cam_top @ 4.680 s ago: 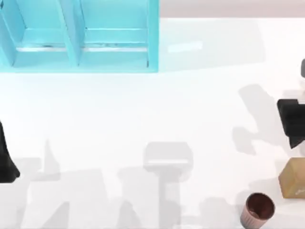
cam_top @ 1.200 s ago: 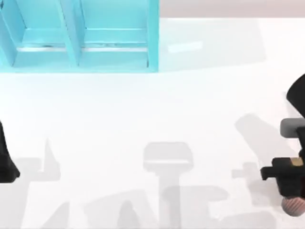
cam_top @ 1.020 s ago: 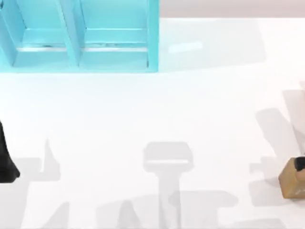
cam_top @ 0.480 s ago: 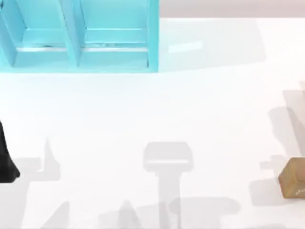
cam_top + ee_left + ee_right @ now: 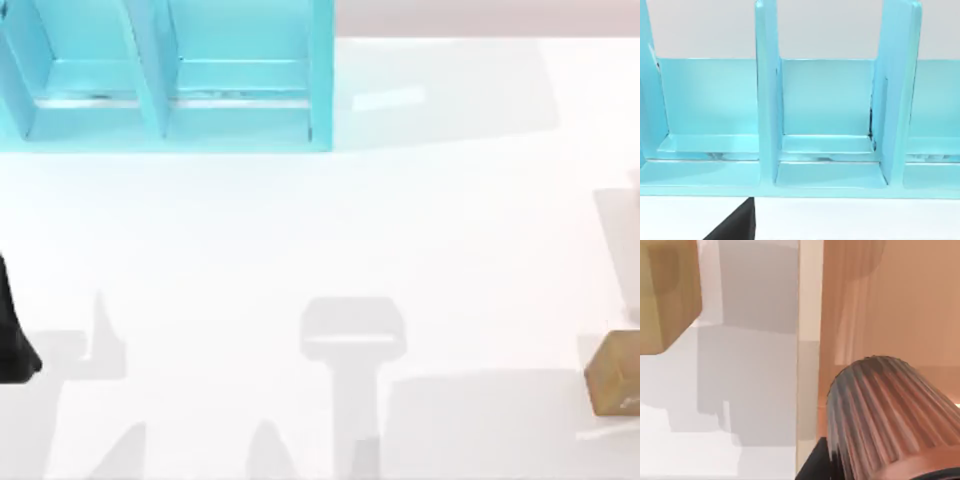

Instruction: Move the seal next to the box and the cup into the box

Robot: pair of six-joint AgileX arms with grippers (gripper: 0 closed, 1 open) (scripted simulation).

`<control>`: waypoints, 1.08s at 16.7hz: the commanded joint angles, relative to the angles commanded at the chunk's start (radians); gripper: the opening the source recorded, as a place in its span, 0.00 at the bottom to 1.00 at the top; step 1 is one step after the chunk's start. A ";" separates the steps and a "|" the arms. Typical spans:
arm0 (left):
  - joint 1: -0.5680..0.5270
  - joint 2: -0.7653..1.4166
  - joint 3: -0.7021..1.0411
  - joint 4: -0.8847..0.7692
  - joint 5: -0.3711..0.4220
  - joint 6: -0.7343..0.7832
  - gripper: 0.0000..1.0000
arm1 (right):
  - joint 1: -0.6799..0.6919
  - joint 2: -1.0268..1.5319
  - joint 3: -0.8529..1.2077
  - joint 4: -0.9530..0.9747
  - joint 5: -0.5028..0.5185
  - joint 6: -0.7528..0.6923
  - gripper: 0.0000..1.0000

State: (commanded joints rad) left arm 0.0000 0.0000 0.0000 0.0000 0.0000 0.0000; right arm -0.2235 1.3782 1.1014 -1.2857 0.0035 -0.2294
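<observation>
Since the earlier top views the cup has gone from its spot beside the seal (image 5: pixel 615 373), and the right arm that hovered over that corner has swung out past the table's right edge. The right wrist view finds the ribbed copper cup (image 5: pixel 887 415) close against the camera, apparently carried by the right gripper, though whether its fingers are clamped on the wall I cannot tell. The seal (image 5: pixel 667 292) stands on the white table (image 5: pixel 400 230) near the right edge, cut off by the frame. The orange-brown box sits right beneath the cup, so the cup has no long carry ahead. The left arm (image 5: pixel 12 335) rests parked at the left edge, facing the turquoise rack's compartments (image 5: pixel 827 120).
</observation>
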 joint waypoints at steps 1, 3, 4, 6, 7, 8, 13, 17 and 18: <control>0.000 0.000 0.000 0.000 0.000 0.000 1.00 | -0.072 0.021 0.011 0.011 0.000 -0.066 0.00; 0.000 0.000 0.000 0.000 0.000 0.000 1.00 | -0.206 0.058 0.029 0.036 0.002 -0.191 0.00; 0.000 0.000 0.000 0.000 0.000 0.000 1.00 | -0.260 0.073 0.036 0.048 0.002 -0.245 0.00; 0.000 0.000 0.000 0.000 0.000 0.000 1.00 | -0.335 0.091 0.043 0.072 0.003 -0.320 0.00; 0.000 0.000 0.000 0.000 0.000 0.000 1.00 | -0.358 0.095 0.044 0.080 0.003 -0.342 0.00; 0.000 0.000 0.000 0.000 0.000 0.000 1.00 | -0.369 0.098 0.046 0.083 0.004 -0.353 0.00; 0.000 0.000 0.000 0.000 0.000 0.000 1.00 | -0.366 0.094 0.044 0.084 0.002 -0.354 0.00; 0.000 0.000 0.000 0.000 0.000 0.000 1.00 | -0.369 0.094 0.087 0.193 -0.052 -0.385 0.00; 0.000 0.000 0.000 0.000 0.000 0.000 1.00 | -0.369 0.097 0.090 0.242 -0.066 -0.390 0.00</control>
State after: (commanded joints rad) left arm 0.0000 0.0000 0.0000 0.0000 0.0000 0.0000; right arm -0.5925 1.4748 1.1915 -1.0437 -0.0628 -0.6195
